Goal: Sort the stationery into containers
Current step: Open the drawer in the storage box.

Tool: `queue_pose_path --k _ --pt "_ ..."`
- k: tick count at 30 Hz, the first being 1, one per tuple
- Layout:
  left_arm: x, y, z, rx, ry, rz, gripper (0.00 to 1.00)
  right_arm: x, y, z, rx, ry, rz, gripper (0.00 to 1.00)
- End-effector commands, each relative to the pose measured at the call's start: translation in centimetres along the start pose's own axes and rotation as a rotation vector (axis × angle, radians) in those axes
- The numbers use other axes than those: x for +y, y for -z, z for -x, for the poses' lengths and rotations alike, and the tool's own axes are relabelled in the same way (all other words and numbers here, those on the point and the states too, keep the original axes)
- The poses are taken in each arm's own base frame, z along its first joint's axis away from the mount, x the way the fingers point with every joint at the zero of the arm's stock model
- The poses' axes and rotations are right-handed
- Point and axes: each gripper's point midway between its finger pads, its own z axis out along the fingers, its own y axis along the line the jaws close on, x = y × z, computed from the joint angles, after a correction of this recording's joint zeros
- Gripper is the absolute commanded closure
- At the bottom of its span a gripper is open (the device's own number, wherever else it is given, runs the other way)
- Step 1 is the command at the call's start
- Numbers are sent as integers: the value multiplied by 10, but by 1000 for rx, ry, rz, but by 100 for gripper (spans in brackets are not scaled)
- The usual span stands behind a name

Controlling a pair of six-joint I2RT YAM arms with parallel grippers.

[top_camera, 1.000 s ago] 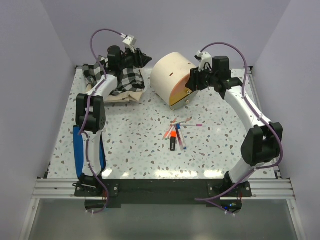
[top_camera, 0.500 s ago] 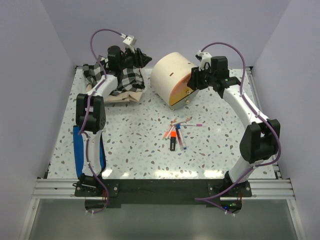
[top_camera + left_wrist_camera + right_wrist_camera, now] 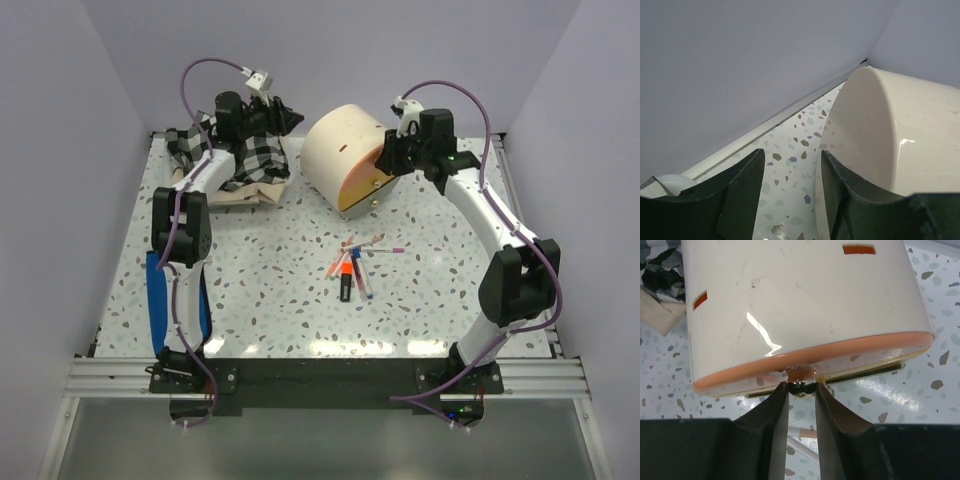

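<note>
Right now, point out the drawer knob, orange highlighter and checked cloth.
drawer knob [image 3: 801, 386]: right wrist view, its head.
orange highlighter [image 3: 342, 267]: top view, orange barrel.
checked cloth [image 3: 257, 158]: top view, middle fold.

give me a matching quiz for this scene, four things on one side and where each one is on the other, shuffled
1 cabinet
2 checked cloth
3 pens
4 right claw

a middle of the table
b closed on a drawer knob
c far left of the table
d far middle of the table

Pairs: 1-d, 2-c, 3-a, 4-b
</note>
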Motion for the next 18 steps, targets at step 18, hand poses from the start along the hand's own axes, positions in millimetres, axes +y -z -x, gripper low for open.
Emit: queue_pose_path --k 18 --pt "-11 2 39 -80 -51 -22 46 3 70 -9 22 93 -96 100"
